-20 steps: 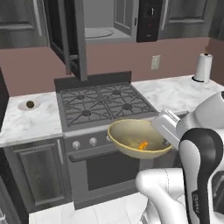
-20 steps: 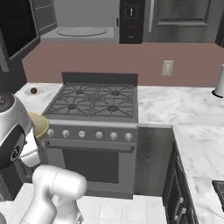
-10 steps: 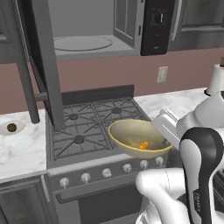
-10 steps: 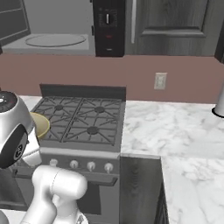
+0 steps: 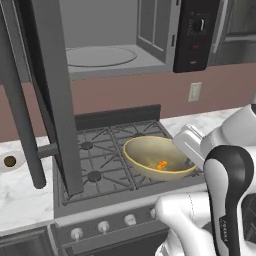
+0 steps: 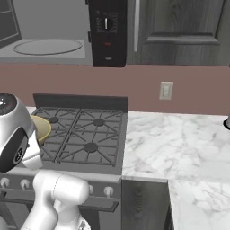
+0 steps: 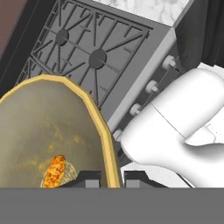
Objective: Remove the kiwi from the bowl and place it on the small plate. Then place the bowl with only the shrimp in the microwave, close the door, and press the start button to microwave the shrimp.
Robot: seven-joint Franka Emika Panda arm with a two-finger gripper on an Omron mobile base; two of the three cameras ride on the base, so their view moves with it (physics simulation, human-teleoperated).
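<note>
While claw [image 7: 107, 178] grips, one bowl [image 5: 152, 157], one shrimp [image 5: 161, 165]

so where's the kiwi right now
In the left base view the kiwi sits on the small plate on the marble counter, at the far left edge, left of the stove and the open microwave door.

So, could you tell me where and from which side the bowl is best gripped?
By its thin rim, one finger inside and one outside, as the pincer does now, shut on the rim of the bowl from the robot's side. The walls are wide, rounded and shallow, so only the rim fits; the shrimp stays clear.
</note>
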